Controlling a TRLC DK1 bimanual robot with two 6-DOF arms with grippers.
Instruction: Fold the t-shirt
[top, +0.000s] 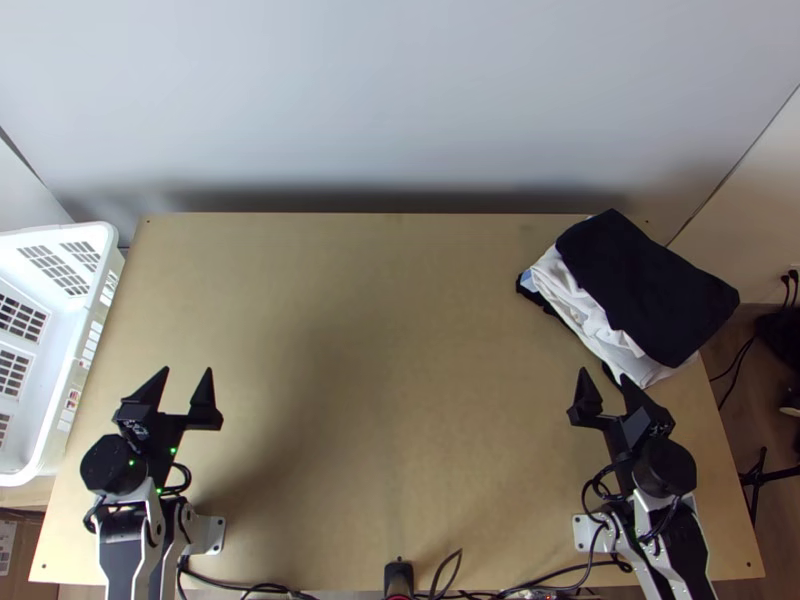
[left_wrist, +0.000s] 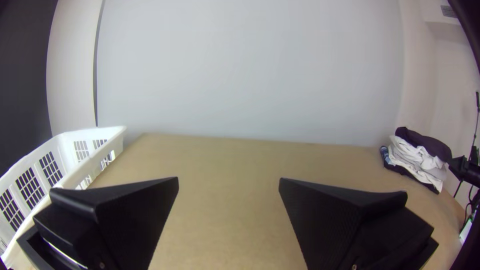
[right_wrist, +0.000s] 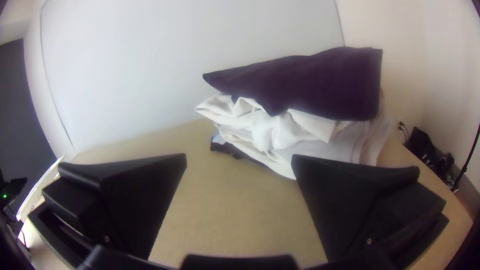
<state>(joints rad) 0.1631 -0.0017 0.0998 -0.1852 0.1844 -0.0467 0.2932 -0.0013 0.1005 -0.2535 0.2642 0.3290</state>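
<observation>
Well, clothes pile (top: 650, 285) by the wide right gripper (top: 604, 374), white basket (top: 78, 350) near left gripper (top: 187, 370) (wide too).

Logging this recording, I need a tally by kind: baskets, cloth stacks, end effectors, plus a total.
White basket: 1
Cloth stack: 1
End effectors: 2 (left end effector, right end effector)
Total: 4

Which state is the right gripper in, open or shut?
Open: the right gripper has its two fingertips well apart, with tabletop showing between them in its wrist view.
</observation>
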